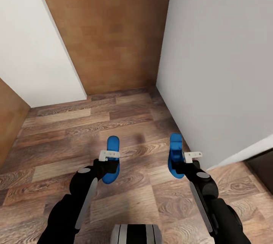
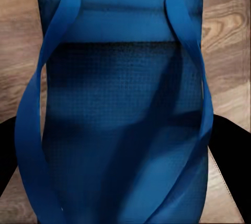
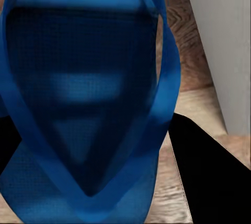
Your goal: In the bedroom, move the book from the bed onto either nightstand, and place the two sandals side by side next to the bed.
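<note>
I hold one bright blue sandal in each hand above the wood-plank floor. The left sandal (image 1: 112, 147) sticks forward out of my left gripper (image 1: 109, 163), which is shut on its middle. The right sandal (image 1: 175, 149) is held the same way by my right gripper (image 1: 181, 164). Up close, the left sandal (image 2: 125, 125) shows its sole and both straps, and the right sandal (image 3: 83, 93) is tilted, with a dark finger (image 3: 209, 177) beside it. The book, the bed and the nightstands are out of view.
A light-grey wall (image 1: 220, 65) runs close along my right, ending in a white edge (image 1: 250, 149). A white wall (image 1: 34, 46) stands at the left and a brown wooden panel (image 1: 113, 27) closes the far end. Plank floor (image 1: 76, 122) lies between them.
</note>
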You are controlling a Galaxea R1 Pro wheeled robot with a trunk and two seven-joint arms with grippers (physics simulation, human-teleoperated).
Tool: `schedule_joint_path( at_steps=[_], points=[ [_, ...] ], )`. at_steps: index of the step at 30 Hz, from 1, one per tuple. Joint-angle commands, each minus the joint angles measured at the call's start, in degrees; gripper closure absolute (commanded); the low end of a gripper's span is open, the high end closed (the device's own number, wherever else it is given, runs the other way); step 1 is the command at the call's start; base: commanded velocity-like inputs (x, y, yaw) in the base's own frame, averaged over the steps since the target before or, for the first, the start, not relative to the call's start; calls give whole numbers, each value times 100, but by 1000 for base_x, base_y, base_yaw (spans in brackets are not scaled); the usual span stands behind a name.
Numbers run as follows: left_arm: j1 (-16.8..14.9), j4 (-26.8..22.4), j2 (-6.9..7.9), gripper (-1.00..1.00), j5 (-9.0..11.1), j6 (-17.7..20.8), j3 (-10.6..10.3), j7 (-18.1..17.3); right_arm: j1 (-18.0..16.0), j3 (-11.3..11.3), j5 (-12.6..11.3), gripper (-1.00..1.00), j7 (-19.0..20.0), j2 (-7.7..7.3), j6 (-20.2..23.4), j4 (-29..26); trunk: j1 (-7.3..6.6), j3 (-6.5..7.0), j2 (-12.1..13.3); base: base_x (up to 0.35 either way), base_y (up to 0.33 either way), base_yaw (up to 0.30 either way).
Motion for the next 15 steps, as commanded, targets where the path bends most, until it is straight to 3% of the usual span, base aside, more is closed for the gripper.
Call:
schedule_joint_path(
  at_steps=[1,15],
  points=[
    [-4,-7,-1,100,23,28,2,10,-6,15,3,100,-28,-5,33,-4,-7,25,0,-339,0,-259],
    [1,-7,-1,100,23,28,2,10,-6,16,-1,100,-19,-8,33,-4,-43,418,19,-341,0,-253]
  ],
)
